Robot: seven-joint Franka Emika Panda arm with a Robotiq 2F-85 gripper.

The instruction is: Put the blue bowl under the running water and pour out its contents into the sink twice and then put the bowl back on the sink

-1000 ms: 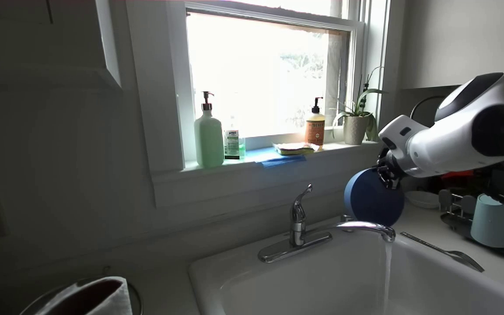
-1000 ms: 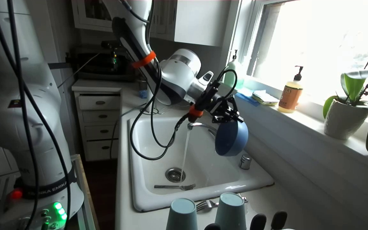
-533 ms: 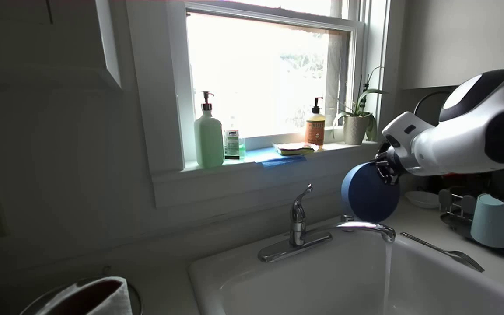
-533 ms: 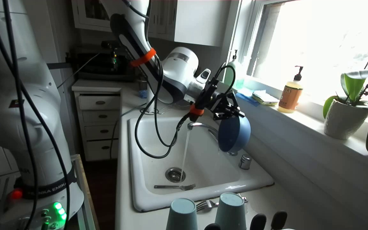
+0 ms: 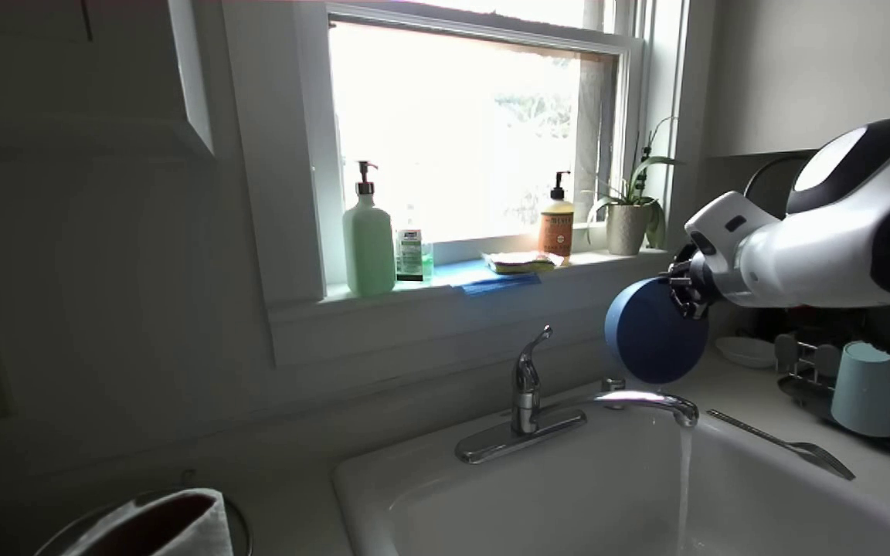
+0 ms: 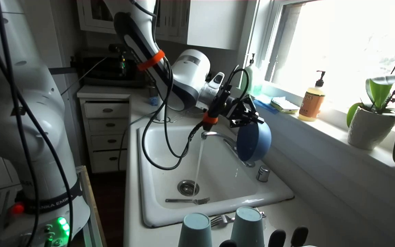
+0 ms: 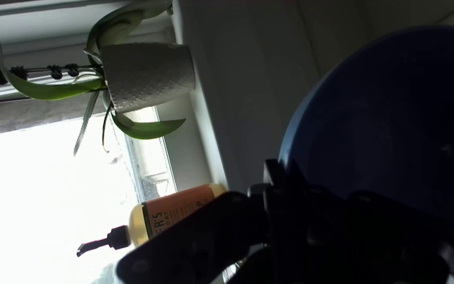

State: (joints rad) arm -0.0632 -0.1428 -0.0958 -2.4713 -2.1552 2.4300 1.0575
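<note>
Blue bowl (image 5: 657, 332) lifts away from the faucet (image 5: 646, 398)

Over the last second the bowl has risen a little; in an exterior view a gap now shows between its lower edge and the faucet, where the two overlapped. The hand (image 5: 681, 293) pinches its upper rim. The bowl hangs on edge toward the back of the sink (image 6: 170, 216), beside the running water (image 6: 198, 164), not under it. So steeply tipped, it probably keeps little or nothing, which suggests a pour is ending; which of the two, I cannot tell.

Room is tightest toward the wall (image 6: 321, 178) under the sill (image 6: 324, 127), near the bowl's outer side, with the faucet and a chrome cap (image 6: 263, 174) low beneath. More open room lies over the sink, away from the window (image 6: 348, 37). If another rinse follows, the bowl needs levelling and a path around the faucet that clips neither metal nor wall; the slack cable (image 6: 166, 169) could also sag into the water.
</note>
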